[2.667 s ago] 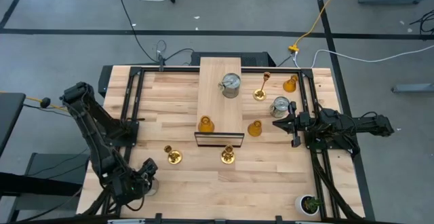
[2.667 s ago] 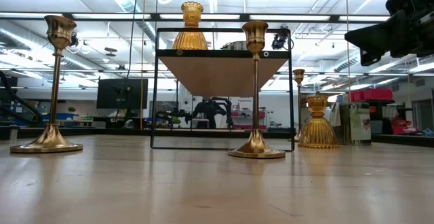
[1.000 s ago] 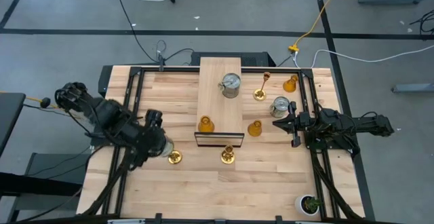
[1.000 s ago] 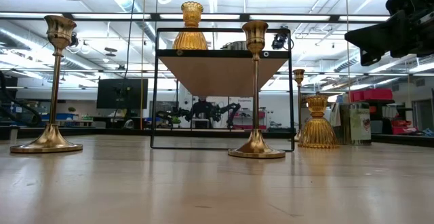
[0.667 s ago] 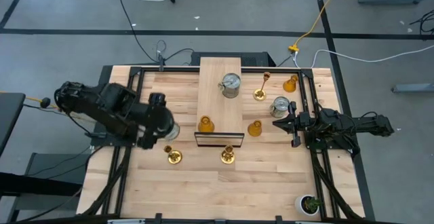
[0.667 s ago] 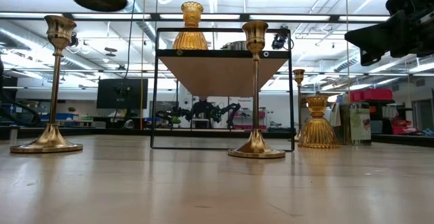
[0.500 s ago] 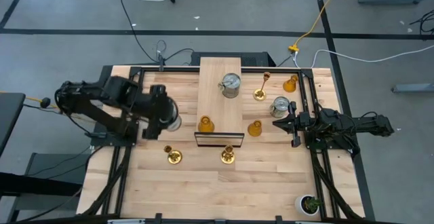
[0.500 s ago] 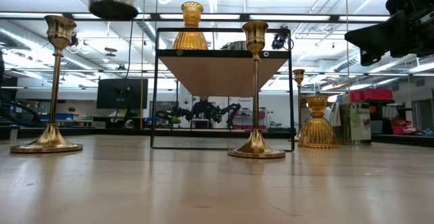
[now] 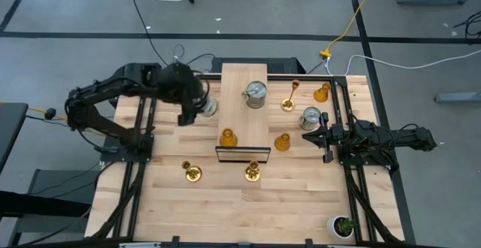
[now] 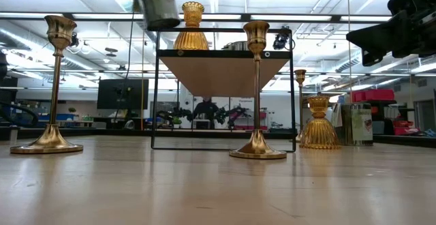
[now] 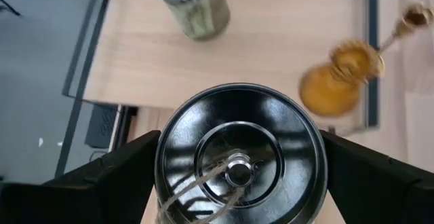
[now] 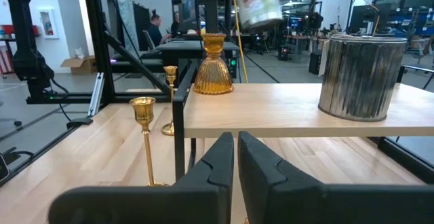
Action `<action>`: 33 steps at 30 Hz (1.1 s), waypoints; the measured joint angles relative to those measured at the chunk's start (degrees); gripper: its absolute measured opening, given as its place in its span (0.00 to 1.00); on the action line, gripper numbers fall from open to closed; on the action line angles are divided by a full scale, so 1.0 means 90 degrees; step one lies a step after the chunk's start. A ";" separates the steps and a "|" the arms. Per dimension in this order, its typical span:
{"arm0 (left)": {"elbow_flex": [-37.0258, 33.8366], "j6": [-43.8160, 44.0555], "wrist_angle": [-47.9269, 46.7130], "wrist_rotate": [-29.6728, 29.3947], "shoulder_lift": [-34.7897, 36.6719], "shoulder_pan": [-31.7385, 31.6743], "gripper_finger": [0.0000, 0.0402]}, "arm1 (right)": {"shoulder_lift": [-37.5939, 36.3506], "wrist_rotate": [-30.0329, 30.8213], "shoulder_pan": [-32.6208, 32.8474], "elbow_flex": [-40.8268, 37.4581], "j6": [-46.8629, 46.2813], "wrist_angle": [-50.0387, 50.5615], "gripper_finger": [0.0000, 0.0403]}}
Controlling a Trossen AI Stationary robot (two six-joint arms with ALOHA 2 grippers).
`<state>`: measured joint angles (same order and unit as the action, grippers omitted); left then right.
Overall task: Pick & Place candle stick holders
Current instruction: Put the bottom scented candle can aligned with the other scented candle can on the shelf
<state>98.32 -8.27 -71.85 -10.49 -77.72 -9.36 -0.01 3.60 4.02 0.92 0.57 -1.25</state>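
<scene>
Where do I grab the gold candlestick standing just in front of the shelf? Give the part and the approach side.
Probably the slender stem, about halfway up, with fingers closing level across it. The gold candlestick stands upright, and its flared cup and wide round base look like poorer holds. Come from the open table in front, since the shelf stands close behind.

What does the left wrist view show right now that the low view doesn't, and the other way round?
Only the left wrist view: the open top of the silver can clamped between the left gripper's jaws.
Only the low view: the left tall gold candlestick standing on the table, an amber holder on the table, and the right gripper, shut, waiting high up.
Both: the carried can, held high beside the shelf, the amber holder and a second can on the shelf, and the gold candlestick in front of it.
</scene>
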 joint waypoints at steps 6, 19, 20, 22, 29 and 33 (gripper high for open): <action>0.0000 -0.0333 0.0428 0.0153 -0.0313 -0.0531 0.93 | 0.0000 0.0003 -0.0001 -0.0002 -0.0002 -0.0001 0.07; 0.0000 -0.0733 0.1202 0.0683 -0.1407 -0.1252 0.93 | 0.0000 0.0002 -0.0001 0.0001 -0.0002 -0.0001 0.07; 0.0000 -0.0763 0.1235 0.0691 -0.1486 -0.1300 0.93 | 0.0000 0.0000 0.0000 0.0000 -0.0001 -0.0001 0.07; 0.0000 -0.0876 0.1292 0.0691 -0.1637 -0.1380 0.93 | 0.0000 0.0000 0.0001 0.0000 0.0000 -0.0001 0.07; 0.0000 -0.0995 0.1514 0.1103 -0.2009 -0.1597 0.93 | 0.0000 0.0000 -0.0002 0.0000 0.0000 -0.0001 0.07; 0.0000 -0.1010 0.1708 0.1265 -0.2167 -0.1688 0.93 | 0.0000 0.0000 -0.0002 -0.0001 -0.0002 -0.0001 0.07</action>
<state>98.32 -17.36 -56.47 0.90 -97.22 -24.55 -0.01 3.60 4.01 0.91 0.56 -1.26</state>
